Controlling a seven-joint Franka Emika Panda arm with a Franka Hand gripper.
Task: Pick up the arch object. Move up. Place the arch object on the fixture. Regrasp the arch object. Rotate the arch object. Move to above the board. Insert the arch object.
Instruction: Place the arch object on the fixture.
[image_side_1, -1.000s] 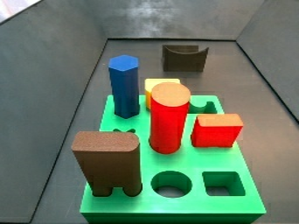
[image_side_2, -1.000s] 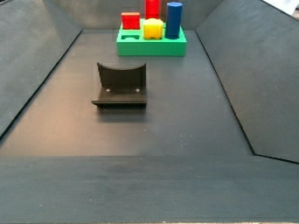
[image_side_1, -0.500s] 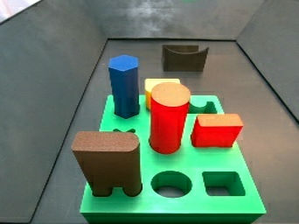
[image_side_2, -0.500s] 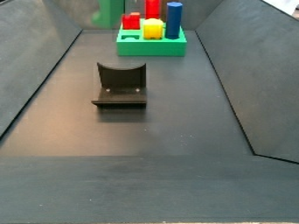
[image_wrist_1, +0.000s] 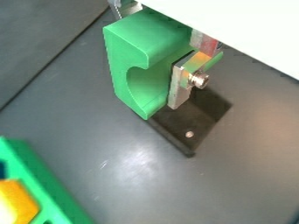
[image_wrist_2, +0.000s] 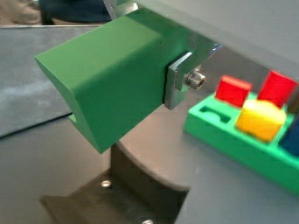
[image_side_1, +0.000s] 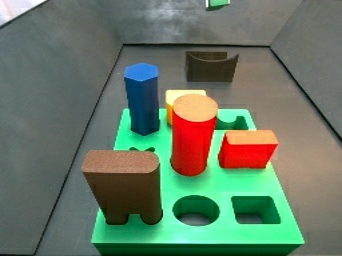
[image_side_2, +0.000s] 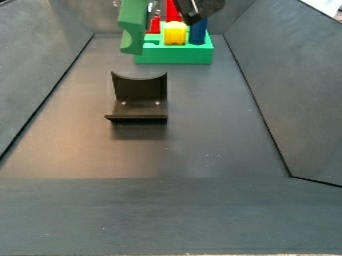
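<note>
Overhead, hand (image_wrist_1: 176, 66) around arch object (image_wrist_1: 140, 66).

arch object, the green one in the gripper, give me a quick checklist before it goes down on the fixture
1. Grip: the gripper is shut on the bright-green flat arch object, silver finger plate against its side. Ok.
2. Piece off the floor: in a side view the arch object hangs in the air, high over the floor. Ok.
3. Fixture free: the dark scooped fixture on its base plate has nothing in its scoop. Ok.
4. Line-up: in a wrist view the fixture lies below the piece; exact centring over the scoop, cannot tell.
5. Notch side: the arched notch shows on one edge in a wrist view; whether it suits the scoop, cannot tell.
</note>
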